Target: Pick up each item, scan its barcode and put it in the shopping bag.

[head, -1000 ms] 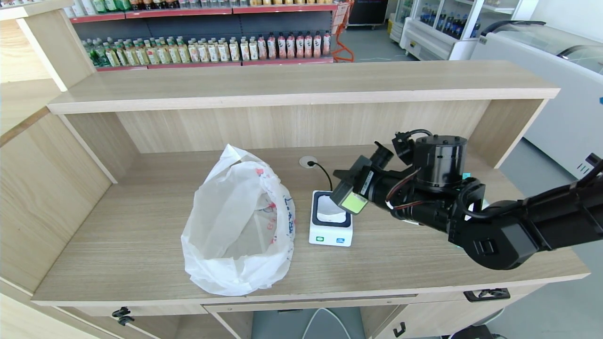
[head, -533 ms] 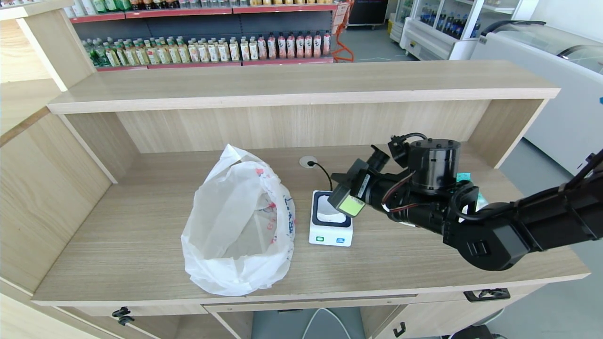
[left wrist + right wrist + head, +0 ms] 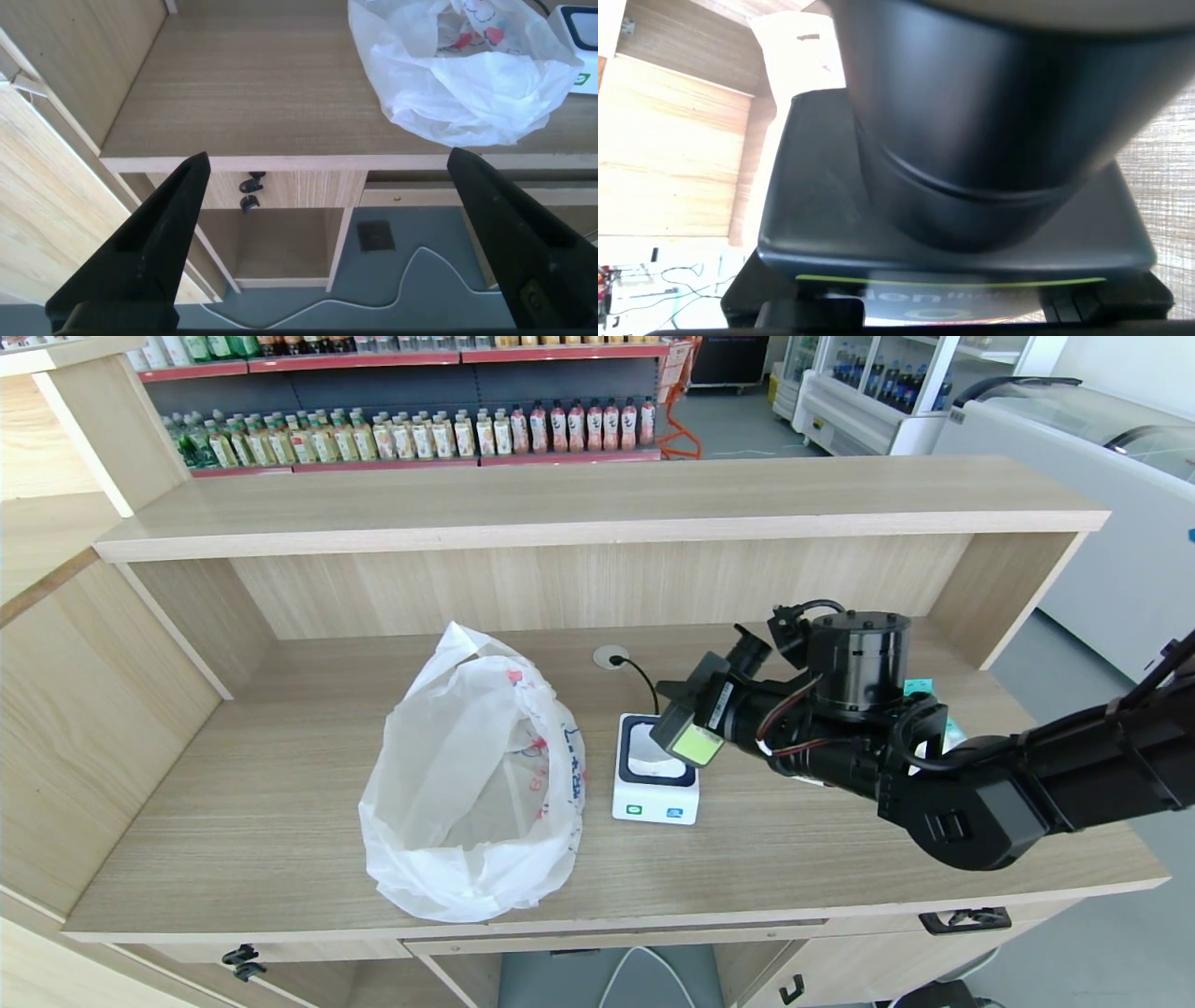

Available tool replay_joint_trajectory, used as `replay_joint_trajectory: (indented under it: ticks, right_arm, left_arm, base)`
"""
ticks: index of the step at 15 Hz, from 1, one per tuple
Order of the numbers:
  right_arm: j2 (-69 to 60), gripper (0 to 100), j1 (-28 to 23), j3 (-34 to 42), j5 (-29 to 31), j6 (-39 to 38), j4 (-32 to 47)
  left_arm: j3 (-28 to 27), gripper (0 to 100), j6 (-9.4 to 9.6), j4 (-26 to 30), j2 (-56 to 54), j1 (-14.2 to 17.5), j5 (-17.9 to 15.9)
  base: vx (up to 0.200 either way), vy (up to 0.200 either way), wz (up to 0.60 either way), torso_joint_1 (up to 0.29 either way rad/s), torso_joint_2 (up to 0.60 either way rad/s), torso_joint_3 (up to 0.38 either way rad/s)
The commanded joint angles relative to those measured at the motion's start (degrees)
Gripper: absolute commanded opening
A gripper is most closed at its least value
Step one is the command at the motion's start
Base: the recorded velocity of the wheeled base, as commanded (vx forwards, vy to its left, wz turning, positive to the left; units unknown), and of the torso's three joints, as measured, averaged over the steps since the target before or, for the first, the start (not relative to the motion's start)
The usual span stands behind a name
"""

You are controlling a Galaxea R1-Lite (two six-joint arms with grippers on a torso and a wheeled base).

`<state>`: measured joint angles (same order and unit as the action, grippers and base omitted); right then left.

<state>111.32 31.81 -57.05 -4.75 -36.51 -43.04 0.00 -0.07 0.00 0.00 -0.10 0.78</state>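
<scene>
My right gripper is shut on a dark item with a light green end face and holds it just above the white barcode scanner. In the right wrist view the dark item sits very close to the camera and hides what lies beneath it. The white plastic shopping bag stands open on the counter, left of the scanner. My left gripper hangs open and holds nothing in front of the counter's front edge, with the shopping bag and a corner of the scanner beyond it.
A teal item lies on the counter behind the right arm, mostly hidden. The scanner's black cable runs to a round port. A raised wooden ledge and side walls enclose the counter. Bare wood lies left of the bag.
The right arm shifted slightly to the left with the dark item, closer over the scanner, then held still. The bag and scanner have not moved.
</scene>
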Motion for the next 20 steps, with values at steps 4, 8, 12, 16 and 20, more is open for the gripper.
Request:
replay_joint_trajectory:
  ticks: [4, 8, 12, 16, 20]
  right_arm:
    - [-0.85, 0, -1.75, -0.69, 0.18, 0.56, 0.77]
    - [-1.29, 0, -2.63, -0.16, 0.18, -0.05, 1.03]
    - [-8.32, 0, -4.21, -0.25, 0.62, 8.21, 12.02]
    - [-15.52, 0, -5.17, -0.08, 0.71, 23.77, 20.98]
    - [-18.51, 0, -5.17, 0.54, 0.10, 24.47, 22.13]
  left_arm:
    - [0.00, 100, -0.01, 0.00, 0.09, 0.01, 0.01]
    - [0.00, 100, -0.01, 0.00, 0.09, 0.01, 0.01]
    - [0.00, 100, -0.01, 0.00, 0.09, 0.01, 0.01]
    - [0.00, 100, -0.01, 0.00, 0.09, 0.01, 0.01]
    - [0.00, 100, -0.01, 0.00, 0.09, -0.08, 0.01]
  base:
    - [0.000, 0.000, 0.00, 0.000, 0.00, 0.000]
    - [0.000, 0.000, 0.00, 0.000, 0.00, 0.000]
    - [0.000, 0.000, 0.00, 0.000, 0.00, 0.000]
    - [0.000, 0.000, 0.00, 0.000, 0.00, 0.000]
    - [0.000, 0.000, 0.00, 0.000, 0.00, 0.000]
